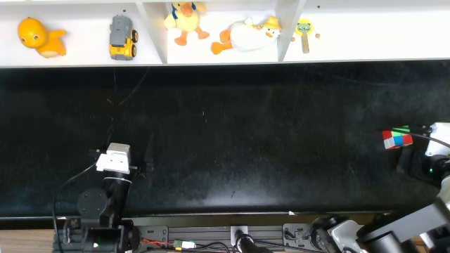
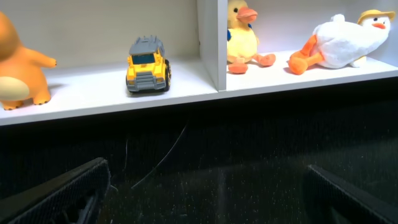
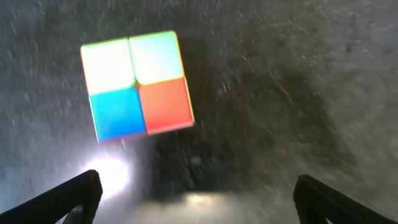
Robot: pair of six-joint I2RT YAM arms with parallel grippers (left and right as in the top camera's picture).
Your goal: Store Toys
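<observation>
A small colour cube point(image 1: 397, 138) with white, blue and red faces lies on the black table near its right edge. In the right wrist view the cube point(image 3: 137, 84) sits just ahead of my right gripper point(image 3: 199, 208), which is open and hovers over it without touching. My left gripper point(image 2: 205, 199) is open with nothing in it, well above the table at the front left, facing the white shelf point(image 2: 93, 93). The shelf holds an orange figure point(image 1: 41, 36), a yellow truck point(image 1: 122, 37), a yellow duck plush point(image 1: 186, 21), a white duck plush point(image 1: 246, 35) and a small green toy point(image 1: 305, 31).
White dividers point(image 1: 156, 31) split the shelf point(image 1: 351, 50) into compartments along the table's far edge. The black table point(image 1: 267, 140) stretches wide between the arms. Cables and arm bases run along the front edge.
</observation>
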